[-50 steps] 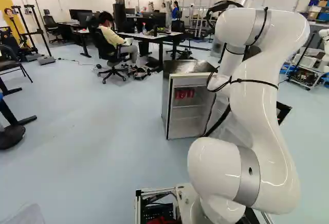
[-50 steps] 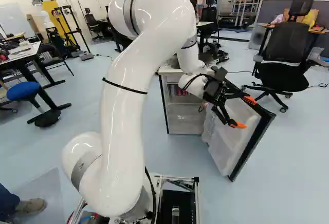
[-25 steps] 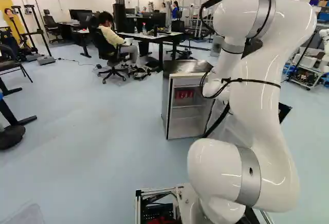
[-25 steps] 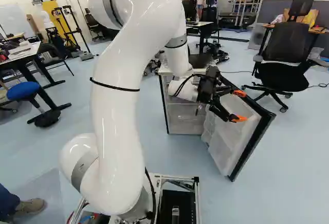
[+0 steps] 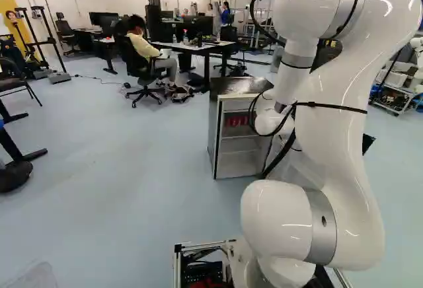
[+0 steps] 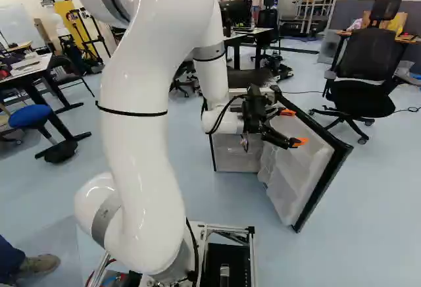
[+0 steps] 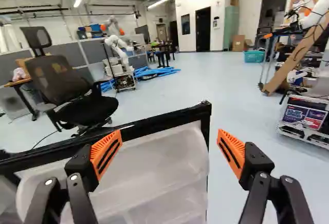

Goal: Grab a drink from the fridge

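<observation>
The gripper (image 6: 295, 127) is let go and wide, with its two fingers far apart. Each finger has an orange pad (image 7: 106, 154), and both pads face in across the gap. The drinks (image 5: 236, 121) are red, and they sit in a row on a high shelf inside the fridge (image 5: 214, 129). In the left base view they show just beside the black loop of wire on the big white arm (image 5: 338, 136). The fridge has a dark, shiny top (image 5: 241, 86), and its door (image 6: 299, 168) is swung wide open. The door has a black edge and pale bins (image 7: 159, 157) on its inner side. The gripper is by the upper part of the door, and it points out past the door, to the right in the right base view. In the wrist view, the top corner of the door and the bins show between the fingers and under them. I cannot tell if a finger touches the door. Past the door stands a black chair (image 7: 77, 90). Farther off is another robot (image 7: 119, 49), white too, near some blue tubes (image 7: 157, 73) on the floor (image 7: 195, 88). A blue-green basket (image 7: 253, 56) sits on the floor too, well apart from the tubes.
</observation>
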`<state>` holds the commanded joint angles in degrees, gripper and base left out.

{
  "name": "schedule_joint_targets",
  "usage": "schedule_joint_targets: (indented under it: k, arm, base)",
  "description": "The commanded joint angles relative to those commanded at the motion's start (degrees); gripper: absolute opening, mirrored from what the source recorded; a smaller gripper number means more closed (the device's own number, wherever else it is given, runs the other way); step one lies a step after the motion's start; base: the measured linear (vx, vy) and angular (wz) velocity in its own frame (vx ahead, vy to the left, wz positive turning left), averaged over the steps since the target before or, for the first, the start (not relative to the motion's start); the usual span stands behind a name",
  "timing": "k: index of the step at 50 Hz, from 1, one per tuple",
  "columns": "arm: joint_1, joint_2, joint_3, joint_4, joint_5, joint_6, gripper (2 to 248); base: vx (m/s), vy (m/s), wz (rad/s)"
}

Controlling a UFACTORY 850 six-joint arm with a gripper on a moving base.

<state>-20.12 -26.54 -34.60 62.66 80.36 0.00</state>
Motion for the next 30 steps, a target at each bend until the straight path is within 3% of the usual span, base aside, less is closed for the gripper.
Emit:
schedule_joint_targets:
  k: [30]
  arm:
    - [1.4,6.4,9.1,-18.1,0.0,0.0,247]
  base:
    - [0.000,0.000,0.000]
